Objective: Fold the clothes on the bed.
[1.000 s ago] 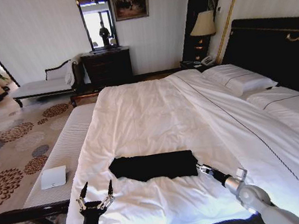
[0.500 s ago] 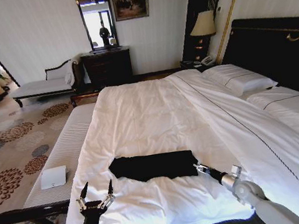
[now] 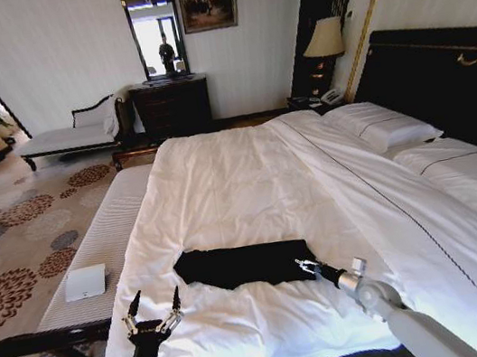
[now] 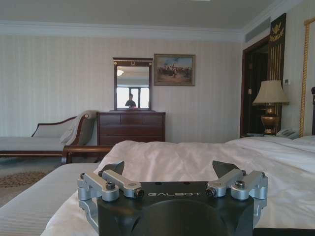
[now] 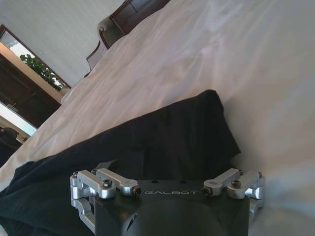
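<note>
Right gripper (image 3: 308, 267), head view: lower centre-right of frame, fingertips at the near right edge of the black soft-fabric T-shirt (image 3: 244, 265). Whether the fingers are parted or have fabric cannot be told here. Shirt lies as a flat dark band, lower centre, on the white duvet of the large dark-framed bed (image 3: 240, 187). Left gripper (image 3: 151, 314), lower left, fingers spread wide, empty, over the duvet's near edge, apart from the shirt.

Left wrist view: left gripper's fingers (image 4: 118, 168) splayed, nothing between them; duvet beyond.

Right wrist view: linkages splayed, fingertips over the black cloth; contact unclear.

Judgement: shirt is light and limp, will drape and slide on the duvet. Pinch a doubled edge or corner, not the middle.
</note>
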Tool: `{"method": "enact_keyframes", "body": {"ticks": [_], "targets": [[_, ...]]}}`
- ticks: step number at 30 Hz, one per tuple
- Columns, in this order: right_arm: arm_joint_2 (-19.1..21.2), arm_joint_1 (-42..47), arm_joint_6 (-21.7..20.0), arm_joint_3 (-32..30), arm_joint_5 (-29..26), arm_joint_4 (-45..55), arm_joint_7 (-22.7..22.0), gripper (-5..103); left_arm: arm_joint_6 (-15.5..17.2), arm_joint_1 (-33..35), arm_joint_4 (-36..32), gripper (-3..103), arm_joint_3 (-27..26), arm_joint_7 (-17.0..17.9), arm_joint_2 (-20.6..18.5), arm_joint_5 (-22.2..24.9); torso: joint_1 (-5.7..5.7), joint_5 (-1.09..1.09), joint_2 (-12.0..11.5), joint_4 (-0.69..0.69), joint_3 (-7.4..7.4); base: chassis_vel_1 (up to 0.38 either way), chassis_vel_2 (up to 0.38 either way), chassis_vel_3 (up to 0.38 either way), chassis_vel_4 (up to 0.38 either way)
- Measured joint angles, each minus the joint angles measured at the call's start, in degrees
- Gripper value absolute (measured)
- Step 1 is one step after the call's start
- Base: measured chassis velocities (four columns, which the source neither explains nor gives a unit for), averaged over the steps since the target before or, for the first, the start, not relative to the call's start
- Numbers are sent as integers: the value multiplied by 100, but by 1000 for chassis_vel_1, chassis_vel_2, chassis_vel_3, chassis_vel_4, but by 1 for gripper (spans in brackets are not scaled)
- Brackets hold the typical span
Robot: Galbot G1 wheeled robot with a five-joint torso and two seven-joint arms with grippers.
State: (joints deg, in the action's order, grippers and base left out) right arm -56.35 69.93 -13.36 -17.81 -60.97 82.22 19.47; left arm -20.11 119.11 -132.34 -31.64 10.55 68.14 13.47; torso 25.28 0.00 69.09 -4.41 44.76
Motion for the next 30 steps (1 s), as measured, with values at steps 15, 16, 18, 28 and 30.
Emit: {"method": "enact_keyframes", "body": {"ticks": [15, 16, 18, 28, 30], "targets": [[-119, -108, -15, -16, 98, -43, -6, 63, 0, -1, 5, 100, 0, 0, 0, 0, 0, 1, 0, 0, 0, 0, 0, 0, 0], [-118, -97, -15, -18, 98, -34, -7, 57, 0, -1, 5, 100, 0, 0, 0, 0, 0, 1, 0, -1, 0, 0, 0, 0, 0], [-116, -79, -15, -18, 98, -16, -16, 52, 0, -1, 5, 100, 0, 0, 0, 0, 0, 0, 0, 0, 0, 0, 0, 0, 0], [-125, 61, -2, -56, 125, 85, -50, 14, 0, -2, 5, 100, 0, -1, 0, 1, 0, 0, 0, 0, 0, 0, 0, 0, 0], [-143, 60, 0, -57, 141, 91, -72, 5, 0, -2, 5, 100, 0, -1, 0, 0, 0, 0, 0, 0, 0, 0, 0, 0, 0]]}}
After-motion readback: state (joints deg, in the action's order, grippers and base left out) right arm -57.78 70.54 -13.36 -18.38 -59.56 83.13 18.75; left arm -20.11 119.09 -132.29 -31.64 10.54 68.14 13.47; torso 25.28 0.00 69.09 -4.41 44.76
